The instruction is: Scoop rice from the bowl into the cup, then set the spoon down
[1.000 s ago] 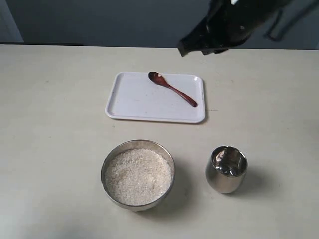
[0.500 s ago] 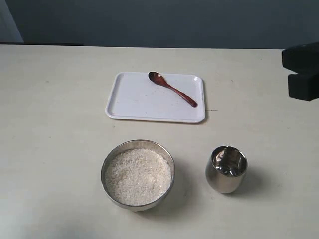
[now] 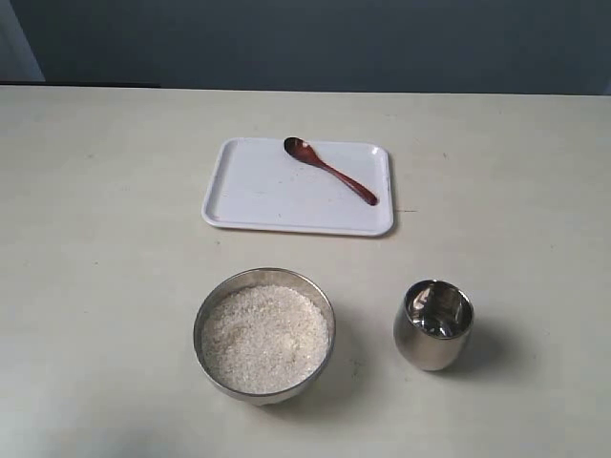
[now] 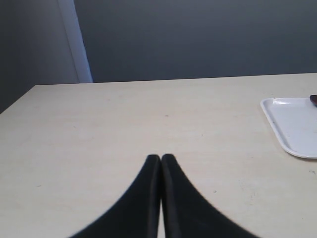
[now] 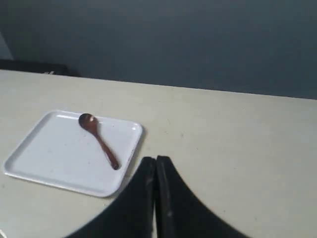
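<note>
The spoon (image 3: 330, 170) lies flat and diagonal on the tray (image 3: 258, 191), its handle free to be gripped, well apart from the bowl (image 3: 199, 329) of rice (image 3: 265, 339) and the cup (image 3: 431, 348) beside it. The left gripper (image 4: 161, 157) and right gripper (image 5: 155, 159) hover pinched together and empty, clear of all three, evidently because no step is in hand.

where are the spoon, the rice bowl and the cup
wooden spoon (image 3: 339, 176), exterior view, mid handle
steel bowl (image 3: 264, 272), exterior view, far rim
steel cup (image 3: 430, 350), exterior view, outer wall

a pale cream table (image 3: 105, 210) spans the scene, backed by a dark grey-blue wall (image 3: 315, 43).
</note>
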`<state>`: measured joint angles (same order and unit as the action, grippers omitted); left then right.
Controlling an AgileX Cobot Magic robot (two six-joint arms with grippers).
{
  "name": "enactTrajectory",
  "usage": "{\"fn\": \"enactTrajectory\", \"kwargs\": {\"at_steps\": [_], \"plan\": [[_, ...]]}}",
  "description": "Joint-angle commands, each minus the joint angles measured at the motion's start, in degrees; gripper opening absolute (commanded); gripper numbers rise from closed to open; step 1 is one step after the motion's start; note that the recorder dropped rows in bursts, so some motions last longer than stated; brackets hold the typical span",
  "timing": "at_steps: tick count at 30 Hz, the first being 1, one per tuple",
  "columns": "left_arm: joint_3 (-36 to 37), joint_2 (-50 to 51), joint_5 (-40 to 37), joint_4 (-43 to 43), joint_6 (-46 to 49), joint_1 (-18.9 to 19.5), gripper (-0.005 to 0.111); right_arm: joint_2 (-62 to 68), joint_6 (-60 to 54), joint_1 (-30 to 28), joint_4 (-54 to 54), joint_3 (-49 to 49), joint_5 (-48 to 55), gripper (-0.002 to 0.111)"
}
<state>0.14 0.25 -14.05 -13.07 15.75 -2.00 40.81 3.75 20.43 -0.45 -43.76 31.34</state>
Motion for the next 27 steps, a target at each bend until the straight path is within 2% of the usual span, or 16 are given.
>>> {"fn": "enactTrajectory", "kwargs": {"at_steps": [1, 4, 14, 21, 27], "plan": [[-0.14, -0.25, 0.61, 0.35, -0.18, 0.19, 0.001, -3.65, -9.94, -6.97, 9.44, 6.18, -4.69, 0.000], [-0.14, -0.25, 0.61, 0.35, -0.18, 0.19, 0.001, -7.94, -15.39, -11.61, 15.45, 13.19, -6.92, 0.000], [-0.14, -0.25, 0.61, 0.35, -0.18, 0.19, 0.001, -27.76, -15.69, -23.80, 16.38, 30.75, -9.65, 0.000], [-0.14, -0.25, 0.61, 0.35, -0.18, 0.19, 0.001, -39.97, -15.79, -28.30, 16.60, 36.84, -9.24, 0.000], [-0.14, -0.25, 0.61, 0.35, -0.18, 0.19, 0.001, -40.81, -15.79, -29.62, 17.58, 38.35, -7.63, 0.000]]}}
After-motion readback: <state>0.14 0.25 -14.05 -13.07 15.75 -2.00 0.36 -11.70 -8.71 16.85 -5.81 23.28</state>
